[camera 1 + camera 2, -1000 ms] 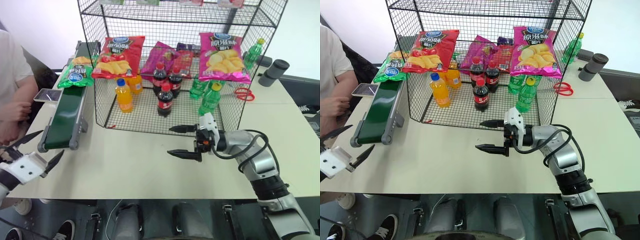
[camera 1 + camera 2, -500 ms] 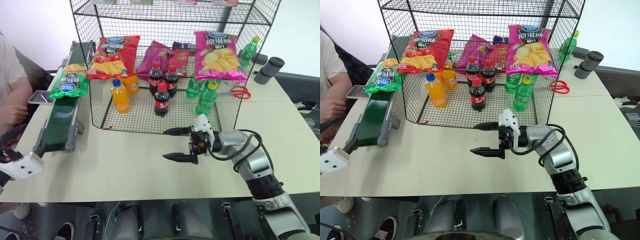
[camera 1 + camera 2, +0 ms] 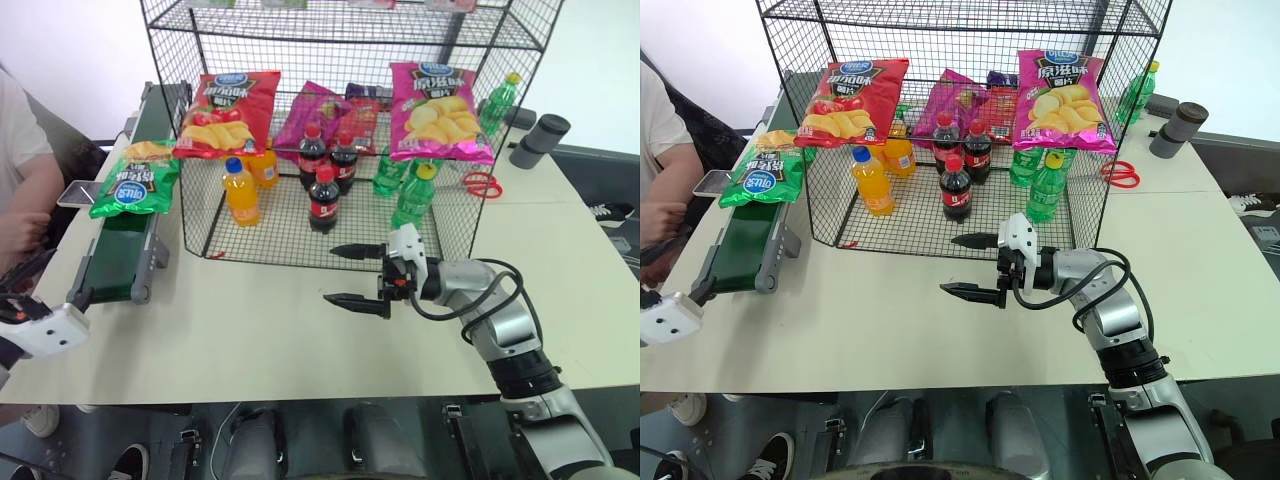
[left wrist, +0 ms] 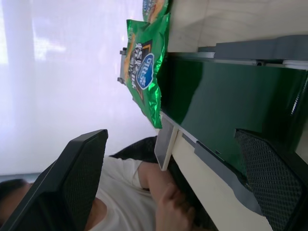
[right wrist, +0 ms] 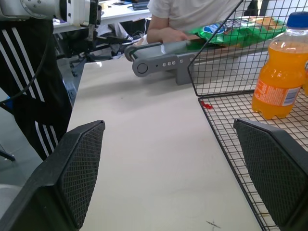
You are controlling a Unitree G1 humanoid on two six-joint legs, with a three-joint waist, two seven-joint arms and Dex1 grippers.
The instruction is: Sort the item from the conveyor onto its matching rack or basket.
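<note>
The green chip bag [image 3: 133, 188] with its blue oval logo lies flat on the dark-green conveyor [image 3: 125, 255] at the left of the table. It also shows in the left wrist view [image 4: 144, 72]. My left gripper [image 3: 55, 282] hangs open off the table's near-left corner. It is short of the belt's near roller and nothing is between its fingers [image 4: 77, 183]. My right gripper [image 3: 330, 273] is open and empty above the table, pointing left, just in front of the black wire rack [image 3: 345, 42].
An orange-yellow chip picture shows on the far end of the green bag. Red [image 3: 228, 112], purple [image 3: 320, 115] and pink [image 3: 440, 110] bags hang on the rack, with bottles [image 3: 322, 198] in its cage base. A person's arm [image 3: 25, 200] and a phone [image 3: 80, 192] are left of the conveyor.
The green bag has ridden along the belt toward its near end. My left gripper has rolled and drifted slightly outward to the left. The right gripper has held its place.
</note>
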